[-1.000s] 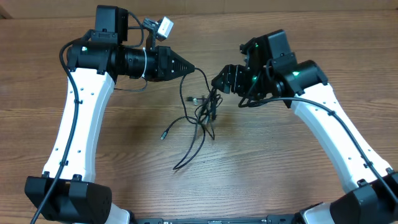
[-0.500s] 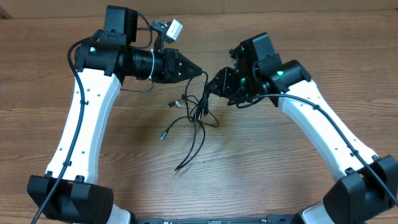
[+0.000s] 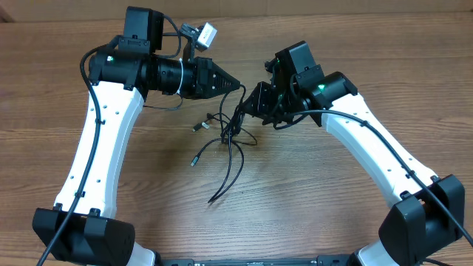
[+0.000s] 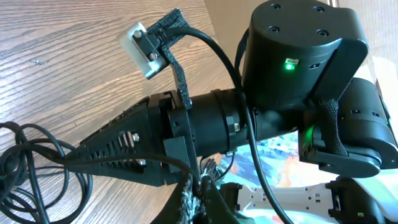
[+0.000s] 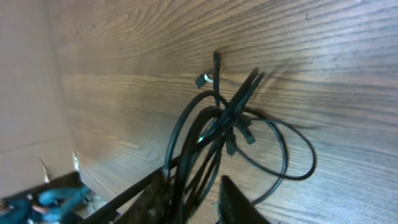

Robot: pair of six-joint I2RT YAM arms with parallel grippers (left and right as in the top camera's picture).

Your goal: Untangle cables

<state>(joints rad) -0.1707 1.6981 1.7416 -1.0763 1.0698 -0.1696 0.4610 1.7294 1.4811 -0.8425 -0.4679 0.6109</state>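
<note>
Cables (image 3: 235, 133) pinched by left gripper (image 3: 238, 86) and right gripper (image 3: 250, 103); tangle gathered just beside jaws, strands laid on table (image 3: 310, 199).

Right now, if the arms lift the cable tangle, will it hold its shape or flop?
Probably flop: the cables sag in loose loops and one strand trails across the table. Likely light, being thin cords with small plugs. The strands cross at one knot, so they would probably rise as one clump.
</note>
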